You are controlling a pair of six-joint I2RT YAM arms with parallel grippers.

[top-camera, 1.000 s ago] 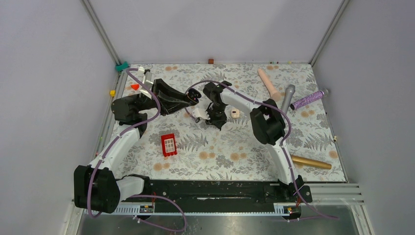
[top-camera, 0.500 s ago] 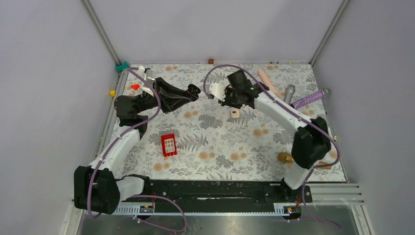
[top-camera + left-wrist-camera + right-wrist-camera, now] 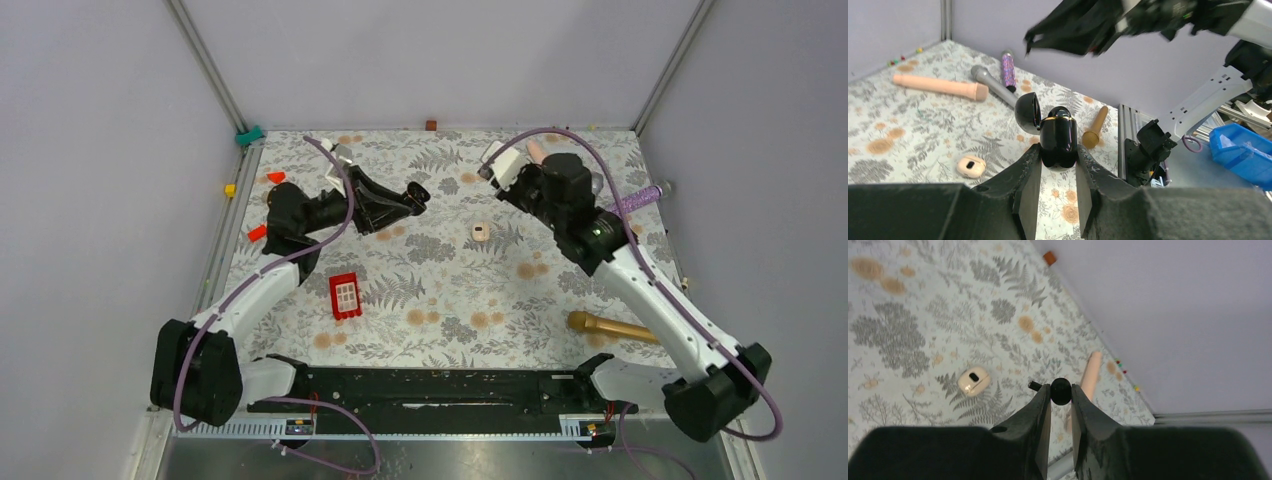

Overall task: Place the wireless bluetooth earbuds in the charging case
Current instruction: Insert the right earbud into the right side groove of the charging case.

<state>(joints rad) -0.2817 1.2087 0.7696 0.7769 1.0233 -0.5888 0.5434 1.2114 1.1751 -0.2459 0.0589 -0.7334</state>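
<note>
We see the left gripper [image 3: 1056, 152] closed on a glossy black, egg-shaped charging case with a thin gold ring [image 3: 1058, 136]. The case stands upright between the two jaws, which pinch its lower part. Its round lid [image 3: 1027, 112] is swung open, up and to the left of the jaws. We cannot tell whether something sits inside the case.

The right gripper [image 3: 1061, 396] has its jaws drawn narrow on one tiny black earbud [image 3: 1060, 390]. The bulb is squeezed right at the jaw tips, and the short stem pokes out to their left.

Both grippers hang in the air over the flowered mat [image 3: 908, 335]. Left of the right jaws lies a small cream oval object [image 3: 973, 380], and just beyond their tips a pale pink cylinder [image 3: 1091, 371]. Beyond the left jaws lie a grey rod [image 3: 993, 86], a purple glittery rod [image 3: 1008, 70] and a gold-brown stick [image 3: 1094, 129].
</note>
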